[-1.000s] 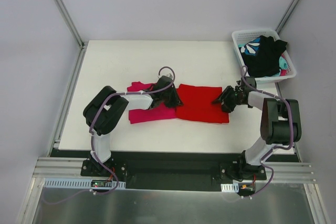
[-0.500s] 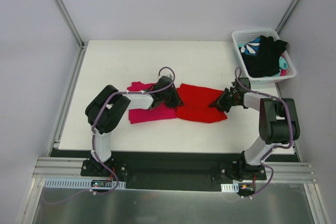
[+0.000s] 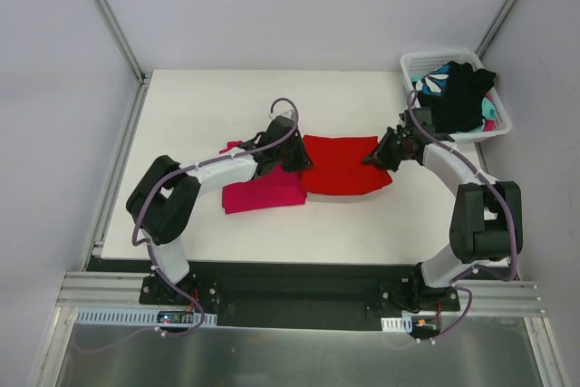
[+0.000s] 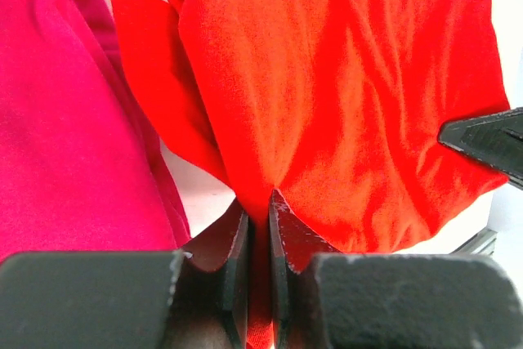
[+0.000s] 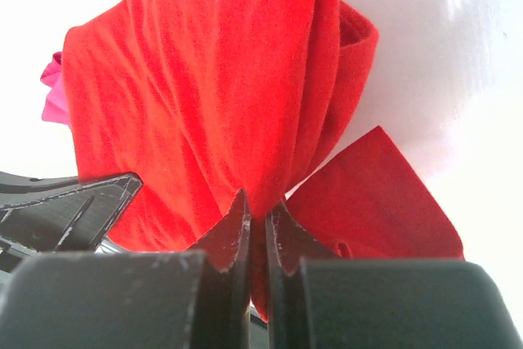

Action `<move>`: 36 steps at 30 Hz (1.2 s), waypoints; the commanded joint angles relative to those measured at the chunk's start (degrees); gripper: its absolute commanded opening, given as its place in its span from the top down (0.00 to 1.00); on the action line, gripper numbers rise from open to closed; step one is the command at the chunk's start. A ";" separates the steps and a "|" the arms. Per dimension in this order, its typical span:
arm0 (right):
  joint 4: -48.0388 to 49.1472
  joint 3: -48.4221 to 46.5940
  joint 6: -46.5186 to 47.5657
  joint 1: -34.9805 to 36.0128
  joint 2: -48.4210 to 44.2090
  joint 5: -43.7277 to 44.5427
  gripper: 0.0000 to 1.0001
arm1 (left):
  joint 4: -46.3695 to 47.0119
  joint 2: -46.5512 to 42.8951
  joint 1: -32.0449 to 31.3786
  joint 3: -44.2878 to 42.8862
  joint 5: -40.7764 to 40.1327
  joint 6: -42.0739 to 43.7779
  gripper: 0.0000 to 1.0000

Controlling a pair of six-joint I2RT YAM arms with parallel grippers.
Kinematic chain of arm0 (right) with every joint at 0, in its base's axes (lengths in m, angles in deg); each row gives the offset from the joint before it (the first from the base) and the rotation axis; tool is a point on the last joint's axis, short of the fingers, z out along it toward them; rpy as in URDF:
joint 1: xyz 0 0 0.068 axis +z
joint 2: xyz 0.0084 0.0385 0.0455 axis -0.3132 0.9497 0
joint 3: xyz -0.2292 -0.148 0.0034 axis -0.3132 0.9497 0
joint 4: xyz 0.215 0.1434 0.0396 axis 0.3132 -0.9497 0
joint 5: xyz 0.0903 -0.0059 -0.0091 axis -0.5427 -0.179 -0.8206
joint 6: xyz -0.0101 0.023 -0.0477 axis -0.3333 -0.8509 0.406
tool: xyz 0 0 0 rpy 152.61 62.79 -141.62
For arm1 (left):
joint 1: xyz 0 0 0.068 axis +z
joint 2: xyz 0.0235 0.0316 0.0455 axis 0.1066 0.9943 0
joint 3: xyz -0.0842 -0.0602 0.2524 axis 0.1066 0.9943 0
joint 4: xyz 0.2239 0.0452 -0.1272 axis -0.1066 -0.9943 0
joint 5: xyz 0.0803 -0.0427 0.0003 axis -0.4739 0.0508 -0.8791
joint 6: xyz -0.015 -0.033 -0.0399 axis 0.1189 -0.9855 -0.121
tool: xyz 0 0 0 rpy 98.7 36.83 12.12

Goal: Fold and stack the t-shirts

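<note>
The red t-shirt (image 3: 342,166) lies partly folded in the middle of the table. My left gripper (image 3: 299,159) is shut on its left edge, red cloth pinched between the fingers (image 4: 260,202). My right gripper (image 3: 373,159) is shut on the shirt's right edge, cloth bunched in its jaws (image 5: 257,206). Both ends of the red t-shirt (image 4: 343,104) are lifted off the table, and a layer hangs beneath (image 5: 372,194). The magenta-pink t-shirt (image 3: 263,191) lies flat just left of the red one, under my left arm, also visible in the left wrist view (image 4: 57,120).
A white basket (image 3: 497,120) at the back right corner holds a black garment (image 3: 458,97) and a teal-and-white patterned one (image 3: 433,81). The table's right edge runs close to the basket. The right gripper's finger (image 4: 486,138) shows at the edge of the left wrist view.
The right gripper closed on the red shirt's right edge. Both grippers then moved mainly up, lifting the red shirt with them.
</note>
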 commanded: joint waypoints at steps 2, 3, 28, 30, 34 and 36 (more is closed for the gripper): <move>-6.08 -4.73 1.49 0.64 -4.03 1.20 0.99 | -3.06 -6.43 0.37 -2.55 -3.17 2.79 1.00; -6.17 -4.91 1.41 0.64 -4.29 1.20 0.99 | -3.24 -7.21 0.37 -2.55 -3.52 2.88 1.00; -7.93 -18.00 -2.81 14.25 3.35 4.98 0.99 | -9.04 -23.03 9.51 7.20 -5.10 6.48 1.00; -7.76 -18.88 -3.42 15.40 4.84 5.42 0.99 | -9.30 -24.79 11.00 9.13 -5.02 6.40 1.00; -7.58 -21.34 -4.39 18.38 7.04 6.12 0.99 | -9.57 -27.78 13.29 12.29 -4.40 6.48 1.00; -7.49 -22.31 -4.74 19.18 8.35 6.47 0.99 | -9.48 -29.45 14.60 14.23 -4.14 6.48 1.00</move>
